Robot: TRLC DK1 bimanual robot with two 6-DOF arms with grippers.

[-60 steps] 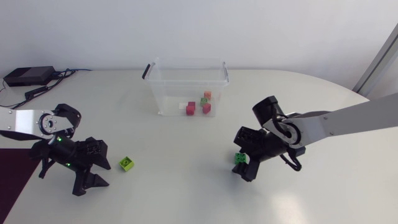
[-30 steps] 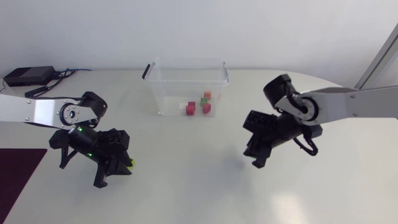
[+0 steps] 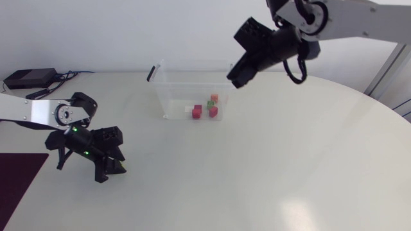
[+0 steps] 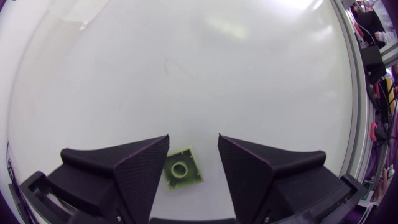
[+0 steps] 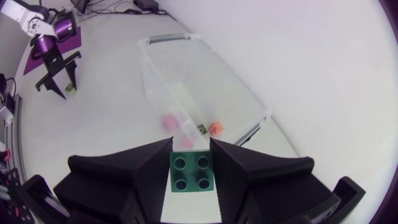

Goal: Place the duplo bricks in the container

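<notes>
Right wrist view — one green brick (image 5: 191, 173) pinched between two fingers (image 5: 140, 177).

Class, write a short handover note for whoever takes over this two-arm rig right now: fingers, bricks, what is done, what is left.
Left gripper: open, fingers down at the table on either side of the lime brick, not yet closed on it.
Right gripper: shut on the dark green brick, held in the air with the container ahead of and below it.
Done: several small bricks lie in the container.
Left: drop the dark green brick into the container, then probably grasp the lime brick and bring it over too.
</notes>
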